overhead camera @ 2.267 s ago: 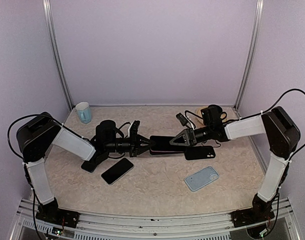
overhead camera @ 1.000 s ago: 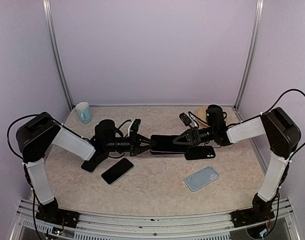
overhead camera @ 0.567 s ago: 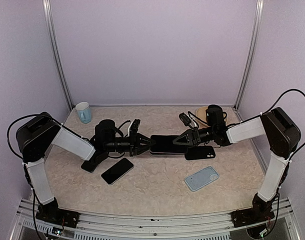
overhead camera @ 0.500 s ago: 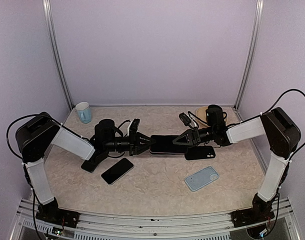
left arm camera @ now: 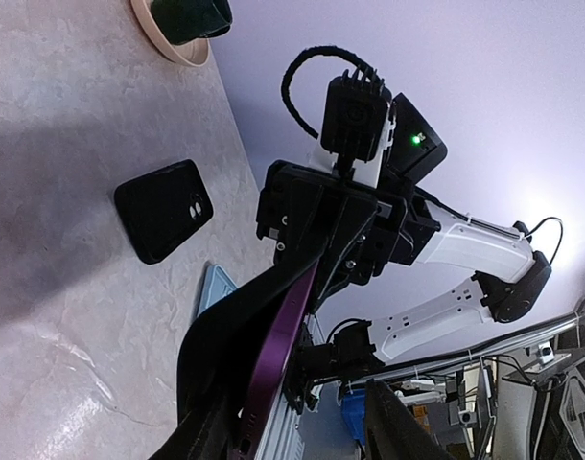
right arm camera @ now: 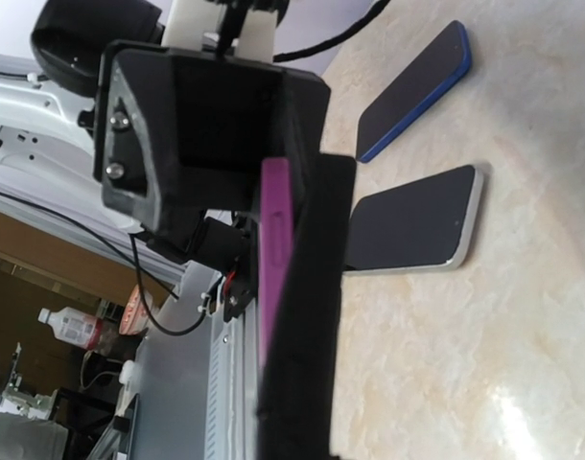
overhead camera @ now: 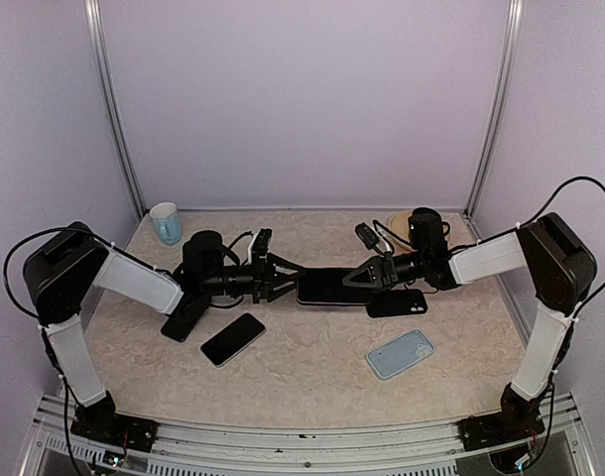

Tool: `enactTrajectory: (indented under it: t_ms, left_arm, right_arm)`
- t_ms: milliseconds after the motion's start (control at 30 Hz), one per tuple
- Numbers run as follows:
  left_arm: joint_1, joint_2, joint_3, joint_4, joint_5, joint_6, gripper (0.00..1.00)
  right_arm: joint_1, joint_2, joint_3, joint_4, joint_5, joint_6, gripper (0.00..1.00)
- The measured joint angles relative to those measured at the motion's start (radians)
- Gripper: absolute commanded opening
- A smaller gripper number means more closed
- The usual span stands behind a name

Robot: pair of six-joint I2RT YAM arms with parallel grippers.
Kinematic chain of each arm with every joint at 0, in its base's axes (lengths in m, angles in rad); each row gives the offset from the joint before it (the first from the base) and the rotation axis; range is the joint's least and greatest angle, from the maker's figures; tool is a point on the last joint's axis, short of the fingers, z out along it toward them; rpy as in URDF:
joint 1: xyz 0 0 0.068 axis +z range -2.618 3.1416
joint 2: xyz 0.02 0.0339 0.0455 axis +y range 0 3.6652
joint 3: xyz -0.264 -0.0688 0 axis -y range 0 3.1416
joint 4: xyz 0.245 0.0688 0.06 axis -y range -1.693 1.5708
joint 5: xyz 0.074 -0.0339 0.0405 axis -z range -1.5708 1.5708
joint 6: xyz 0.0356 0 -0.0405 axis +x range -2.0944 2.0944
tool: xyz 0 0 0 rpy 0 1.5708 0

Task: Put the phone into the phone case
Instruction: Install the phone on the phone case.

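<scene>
Table (overhead camera: pixel 312 382): we note loose items lying flat on it; the work itself is held up above the middle.
Left claw (overhead camera: pixel 291 280): open, its fingers spread either side of the phone's left end. In the left wrist view the purple edge runs between them with a gap, so we read no pinch.
Right claw (overhead camera: pixel 350 282): closed on the right end of the phone, and the only grip we see on it.
Phone (overhead camera: pixel 327 287): off the table, roughly level between the two claws, purple edge showing. We cannot tell whether any shell is already on it.
Black case (overhead camera: pixel 397 302): flat on the table, just beside and below the right claw, open for use.
Light blue case (overhead camera: pixel 400 353): flat, nearer us, well apart from both claws.
Spare phone (overhead camera: pixel 232 339): flat, below the left arm, not involved.
Step (our judgement): handover, with the phone passing to the right claw alone; seating not yet done.
Next (our judgement): lower the phone over the black case, corners lined up, with the left claw free to steady the case.
</scene>
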Motion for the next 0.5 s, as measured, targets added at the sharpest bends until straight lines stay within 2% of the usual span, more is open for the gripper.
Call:
enactTrajectory:
  t_ms: [500]
  left_arm:
    - [0.022, -0.040, 0.000, -0.036, -0.016, 0.037, 0.50]
  right_arm:
    - [0.000, 0.000, 0.000, 0.004, 0.000, -0.004, 0.00]
